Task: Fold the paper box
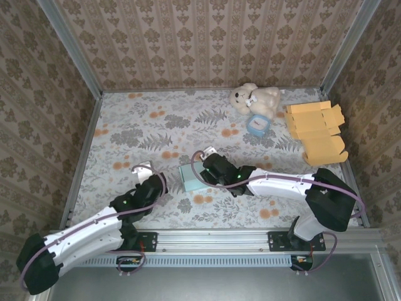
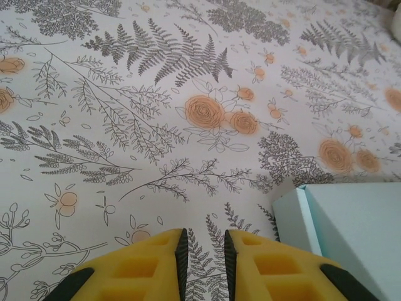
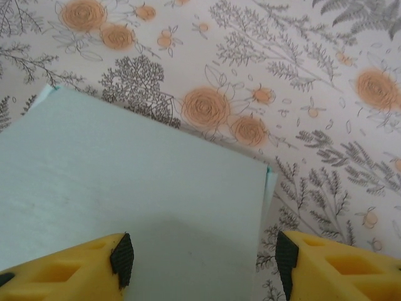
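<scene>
While my left arm stretches low across the floral desk (image 1: 125,132), my left fingers (image 2: 156,266) hover over the cloth, nearly closed, with only a narrow slit between the pads and nothing in it. Just to their right lies the paper box (image 1: 187,178), pale blue, on the near half of the desk about midway across; its corner shows at the lower right of my left wrist view. My right fingers (image 3: 119,263) stand wide open over its flat top: one pad above the panel, the other past its right edge, over the cloth. Whether either pad touches the box I cannot tell. Farther right, toward the back, sits a teddy bear (image 1: 254,99) with a small blue object (image 1: 255,124) just in front of it. By the right wall lie orange cardboard pieces (image 1: 313,122), well apart from the box.
</scene>
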{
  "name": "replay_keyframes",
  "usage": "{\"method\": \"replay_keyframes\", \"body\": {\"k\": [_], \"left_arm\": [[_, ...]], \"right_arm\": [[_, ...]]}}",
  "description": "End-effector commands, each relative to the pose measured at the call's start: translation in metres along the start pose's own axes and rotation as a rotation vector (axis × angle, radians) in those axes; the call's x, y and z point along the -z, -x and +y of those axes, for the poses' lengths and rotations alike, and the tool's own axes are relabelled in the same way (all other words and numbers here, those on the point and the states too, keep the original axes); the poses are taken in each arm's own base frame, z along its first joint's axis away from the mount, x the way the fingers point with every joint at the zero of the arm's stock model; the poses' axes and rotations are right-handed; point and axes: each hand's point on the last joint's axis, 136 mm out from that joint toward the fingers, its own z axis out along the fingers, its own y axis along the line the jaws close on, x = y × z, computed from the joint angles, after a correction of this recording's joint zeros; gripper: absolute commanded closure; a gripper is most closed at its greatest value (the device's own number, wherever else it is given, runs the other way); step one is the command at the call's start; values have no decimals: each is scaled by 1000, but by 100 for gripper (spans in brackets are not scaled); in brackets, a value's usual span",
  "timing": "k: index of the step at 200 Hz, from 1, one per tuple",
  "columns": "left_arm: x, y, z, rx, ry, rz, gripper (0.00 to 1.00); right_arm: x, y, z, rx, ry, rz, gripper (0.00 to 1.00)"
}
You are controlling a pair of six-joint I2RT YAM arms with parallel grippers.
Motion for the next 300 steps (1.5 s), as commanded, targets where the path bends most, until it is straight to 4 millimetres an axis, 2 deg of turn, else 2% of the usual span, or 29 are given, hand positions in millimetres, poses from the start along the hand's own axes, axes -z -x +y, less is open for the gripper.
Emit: {"method": "replay_keyframes", "body": {"k": [1, 60, 114, 154, 167, 205, 242, 260, 300], "left_arm": [[0, -11, 10, -25, 25, 29, 74], [-12, -23, -8, -27, -15, 88, 74], [-17, -32, -28, 1, -88, 145, 68], [-18, -29, -47, 39, -148, 160, 51], [-20, -26, -51, 50, -150, 155, 36], [-36, -27, -56, 99, -152, 201, 21], [-55, -42, -69, 146, -178, 291, 21], [-61, -52, -73, 140, -179, 324, 25], [-70, -66, -67, 120, -135, 333, 33]], "right_arm": [[-6, -11, 4, -42, 17, 3, 35], [-32, -39, 13, -83, 5, 44, 36], [-28, -42, 13, -171, 26, 16, 36], [-15, -37, 16, -281, 91, -40, 37], [-12, -37, 16, -291, 96, -47, 37], [-12, -40, 14, -298, 94, -49, 37], [-14, -46, 17, -309, 104, -44, 37], [-14, -47, 16, -315, 103, -49, 37], [-15, -51, 16, -315, 104, -46, 37]]}}
